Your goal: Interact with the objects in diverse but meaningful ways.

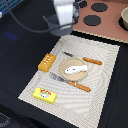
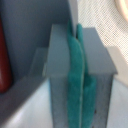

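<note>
My gripper [image 1: 61, 26] hangs blurred above the far edge of the striped placemat [image 1: 30, 87]. In the wrist view its grey fingers [image 2: 60, 55] stand part open, teal pads [image 2: 75, 75] apart with nothing between them. On the mat a white fish [image 1: 76, 69] lies on a tan plate [image 1: 64, 65]. A red-brown cutlery handle lies beside the plate. An orange bread loaf [image 1: 46, 62] sits at the exterior view's left, a yellow red-labelled block [image 1: 44, 94] near the mat's front corner. Orange-handled cutlery [image 1: 77, 85] lies in front of the plate. The wrist view shows a red-brown edge [image 2: 4, 57] and a plate rim [image 2: 122, 7].
A pinkish-brown stove board [image 1: 107, 30] with black burners [image 1: 92, 20] lies at the back on the exterior view's right. A pot [image 1: 124, 18] stands at its far right edge. The dark table [image 1: 15, 50] surrounds the mat.
</note>
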{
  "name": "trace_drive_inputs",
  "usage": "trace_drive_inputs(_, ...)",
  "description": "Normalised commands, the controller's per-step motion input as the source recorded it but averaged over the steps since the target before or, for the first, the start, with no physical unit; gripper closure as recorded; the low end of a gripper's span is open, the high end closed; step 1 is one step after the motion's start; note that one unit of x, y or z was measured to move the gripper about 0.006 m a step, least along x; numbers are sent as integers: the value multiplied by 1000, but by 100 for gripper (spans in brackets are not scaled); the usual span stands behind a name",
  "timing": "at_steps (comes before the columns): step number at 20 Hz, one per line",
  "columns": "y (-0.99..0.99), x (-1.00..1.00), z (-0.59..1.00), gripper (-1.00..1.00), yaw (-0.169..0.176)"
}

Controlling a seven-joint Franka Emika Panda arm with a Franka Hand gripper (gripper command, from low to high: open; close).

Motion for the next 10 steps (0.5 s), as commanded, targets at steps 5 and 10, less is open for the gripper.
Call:
trace_drive_inputs(5, 215, 861, 607, 100, 14)
trace_drive_inputs(10, 194, 946, 295, 100, 0)
